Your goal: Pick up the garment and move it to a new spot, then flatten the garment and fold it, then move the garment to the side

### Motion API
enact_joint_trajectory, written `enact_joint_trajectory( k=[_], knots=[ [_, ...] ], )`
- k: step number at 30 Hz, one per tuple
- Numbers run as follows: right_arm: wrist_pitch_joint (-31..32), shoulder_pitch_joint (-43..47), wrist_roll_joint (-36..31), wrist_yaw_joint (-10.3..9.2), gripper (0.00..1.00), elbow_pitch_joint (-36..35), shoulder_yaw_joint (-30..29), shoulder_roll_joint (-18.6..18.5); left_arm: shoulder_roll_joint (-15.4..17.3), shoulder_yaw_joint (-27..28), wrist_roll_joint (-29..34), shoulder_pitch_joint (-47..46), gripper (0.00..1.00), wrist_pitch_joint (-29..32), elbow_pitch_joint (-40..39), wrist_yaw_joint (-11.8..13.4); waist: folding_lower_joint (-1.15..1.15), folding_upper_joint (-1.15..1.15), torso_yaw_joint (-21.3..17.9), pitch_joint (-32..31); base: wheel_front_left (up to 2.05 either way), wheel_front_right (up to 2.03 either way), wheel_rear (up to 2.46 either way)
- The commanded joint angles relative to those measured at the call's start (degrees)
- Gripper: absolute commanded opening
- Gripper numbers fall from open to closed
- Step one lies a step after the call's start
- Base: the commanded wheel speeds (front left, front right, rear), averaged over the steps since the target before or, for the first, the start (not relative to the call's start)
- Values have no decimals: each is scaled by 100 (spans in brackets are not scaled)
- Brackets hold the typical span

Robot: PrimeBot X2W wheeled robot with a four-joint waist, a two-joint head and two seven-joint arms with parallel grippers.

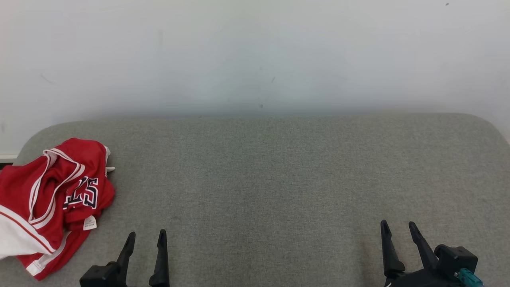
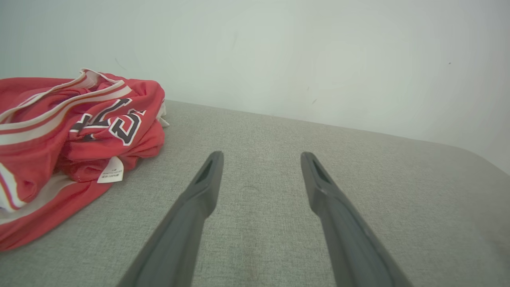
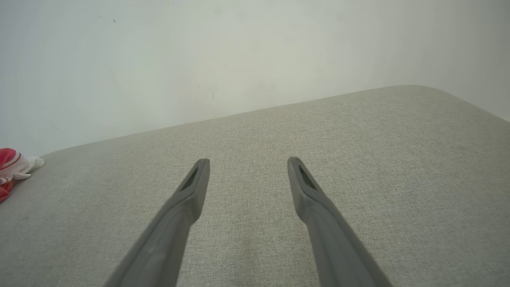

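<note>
1. The crumpled red jersey garment [image 1: 51, 191] with white trim and dark lettering lies at the far left of the grey woven-fabric surface [image 1: 279, 179]. In the head view its left part is cut off by the picture's edge.
2. The heap is longer than it is wide. Its long axis runs from the back-left corner of the surface towards the near-left edge, slanting slightly leftward as it comes nearer. It is too bunched to tell collar from hem.
3. A pale, plain wall [image 1: 255, 52] rises directly behind the surface.
4. The left gripper [image 1: 146, 233] hovers low over the near edge, just to the right of the garment and not touching it. Its two dark fingers stand apart with nothing between them, and bare fabric shows in the gap in the left wrist view [image 2: 261, 155].
5. The right gripper [image 1: 397, 223] sits well apart from the garment on the right side, fingers likewise spread and empty [image 3: 249, 160].
6. The cloth is glossy red and folded over itself, with white-banded edges curling on top [image 2: 59, 131]. Dark, white-outlined characters face the right side. A small white label [image 1: 90, 223] hangs at its near right edge. A red-and-white tip shows at the left edge of the right wrist view [image 3: 10, 167].
</note>
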Motion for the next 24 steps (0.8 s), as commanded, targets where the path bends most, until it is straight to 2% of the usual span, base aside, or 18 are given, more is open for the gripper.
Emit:
enact_joint_trajectory(
  k=[1,12,24],
  knots=[
    [-42,40,-88,18,100,6,10,-17,29,-11,77,40,100,-47,-3,30,0,0,5,0,0,0,0],
    [-156,10,-549,20,100,59,34,-18,34,-91,509,30,100,-166,30,45,0,0,22,-8,0,0,0],
    [-165,11,-518,20,100,78,23,-17,33,-82,415,11,100,-155,53,41,0,0,13,7,0,0,0]
  ],
)
